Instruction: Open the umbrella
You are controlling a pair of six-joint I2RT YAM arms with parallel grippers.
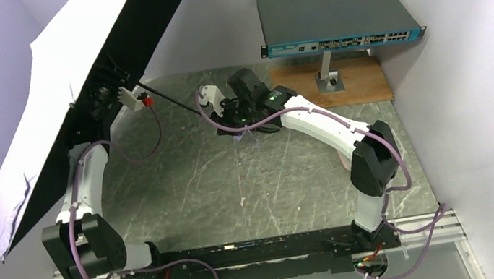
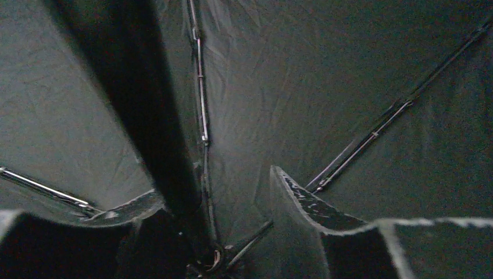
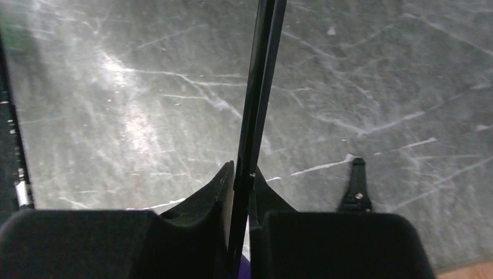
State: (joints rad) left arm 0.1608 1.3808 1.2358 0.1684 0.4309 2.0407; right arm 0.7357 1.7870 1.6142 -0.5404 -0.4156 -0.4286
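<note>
Umbrella [image 1: 32,133]: open. Canopy fully spread at far left of scene, raised off the desk [image 1: 235,178] and tilted steeply. Pale outer fabric turned left and up, black lining [image 2: 325,93] turned right, toward the arms. Lowest corner of canopy down at near left, beside the left arm's base joint.

Shaft [image 1: 176,100]: thin, black, slanting from canopy centre down and right to the far middle of the desk. Off the desk surface along the visible length.

Left gripper [image 2: 214,181]: reached up inside the canopy, hard to pick out against the lining from above. Wrist view filled with lining and metal ribs [image 2: 200,87] fanning out from a hub low in frame, between the fingers. Jaws apart, wide gap, lining showing through it; no clamping on hub or shaft seen. Broad dark band beside one finger, out of focus; cannot tell what.

Right gripper [image 3: 243,168]: at the lower end of the shaft, above the desk. Jaws closed on the shaft, one finger pressed to each side, shaft running straight up frame from between them. Sliver of purple under the jaws at bottom edge; too little visible to name.

Far right: network switch [image 1: 337,21] on a short metal stand, on a wooden board [image 1: 360,83], well apart from the canopy.
</note>
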